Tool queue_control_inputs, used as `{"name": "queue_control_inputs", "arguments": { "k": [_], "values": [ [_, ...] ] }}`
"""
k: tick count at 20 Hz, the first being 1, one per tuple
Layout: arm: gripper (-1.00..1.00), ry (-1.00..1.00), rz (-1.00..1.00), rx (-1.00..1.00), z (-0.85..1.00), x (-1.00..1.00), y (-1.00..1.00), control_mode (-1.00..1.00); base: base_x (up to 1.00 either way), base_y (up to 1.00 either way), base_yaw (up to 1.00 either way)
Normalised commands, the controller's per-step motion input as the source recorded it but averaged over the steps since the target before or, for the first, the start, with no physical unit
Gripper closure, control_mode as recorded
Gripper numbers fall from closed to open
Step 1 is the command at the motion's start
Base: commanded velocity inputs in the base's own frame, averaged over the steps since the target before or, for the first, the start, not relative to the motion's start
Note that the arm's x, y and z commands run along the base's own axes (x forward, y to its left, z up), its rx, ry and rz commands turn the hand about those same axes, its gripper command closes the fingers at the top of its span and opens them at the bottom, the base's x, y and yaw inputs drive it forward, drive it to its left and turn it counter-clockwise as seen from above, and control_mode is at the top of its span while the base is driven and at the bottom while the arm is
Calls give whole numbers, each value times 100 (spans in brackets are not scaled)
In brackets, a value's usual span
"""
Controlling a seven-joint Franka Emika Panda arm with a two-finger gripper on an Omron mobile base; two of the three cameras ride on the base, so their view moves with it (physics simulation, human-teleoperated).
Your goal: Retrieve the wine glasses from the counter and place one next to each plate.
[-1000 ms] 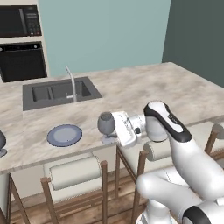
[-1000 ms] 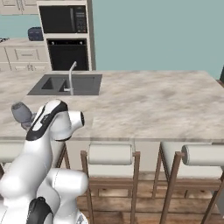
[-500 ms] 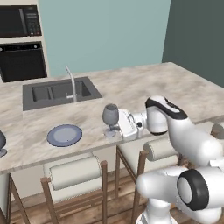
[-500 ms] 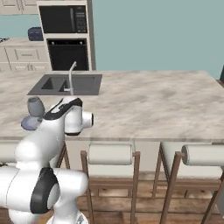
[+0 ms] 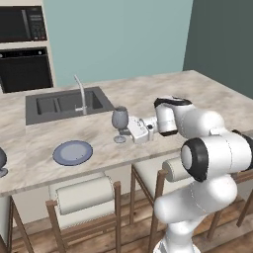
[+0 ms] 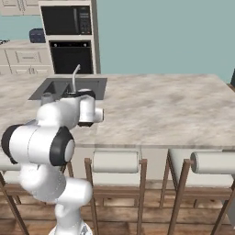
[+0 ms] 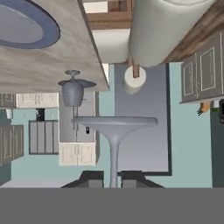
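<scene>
Marble-topped island (image 5: pixel 207 96) with dark sink (image 5: pixel 64 104) and tap, teal wall behind, stools below.

Item: wine glass (image 5: pixel 120 121), smoky grey, upright, foot on or just above the island top, which could not be told; right of the plate (image 5: pixel 72 152), near it but apart. Long axis vertical.

Gripper (image 5: pixel 129 131): fingers pressed together on the stem (image 7: pixel 114 153), reaching level from the right. Hand view, rolled upside down, showed the two tips at either side of the stem with the foot (image 7: pixel 114 122) beyond them.

Second glass (image 7: pixel 72 89): standing near the island's edge past the plate (image 7: pixel 26 26), well apart from the hand; in the left base view a sliver of it sat at the frame's left edge (image 5: pixel 2 160).

Judgement: the coming move turns on the gap between held glass and plate, the plate lying to the glass's left along the island. Release upright would likely suffice.

Right base view: arm (image 6: pixel 59 117) covered the glass; the far counter (image 6: pixel 18 46) showed there.
</scene>
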Motion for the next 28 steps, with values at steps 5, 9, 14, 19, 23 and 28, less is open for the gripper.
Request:
{"name": "queue_control_inputs", "arguments": {
  "k": [5,9,14,19,23,28],
  "values": [
    [100,1,9,-4,-14,61,0,-100,0,0,0],
    [100,0,11,-10,-29,57,0,-100,0,0,0],
    [100,0,15,-10,-45,36,0,-100,0,0,0],
    [100,0,13,-2,-29,14,0,-100,0,0,0],
    [100,0,10,0,-19,0,0,-100,0,0,0],
    [100,0,2,2,-7,0,10,-100,0,0,0]
  ]
}}
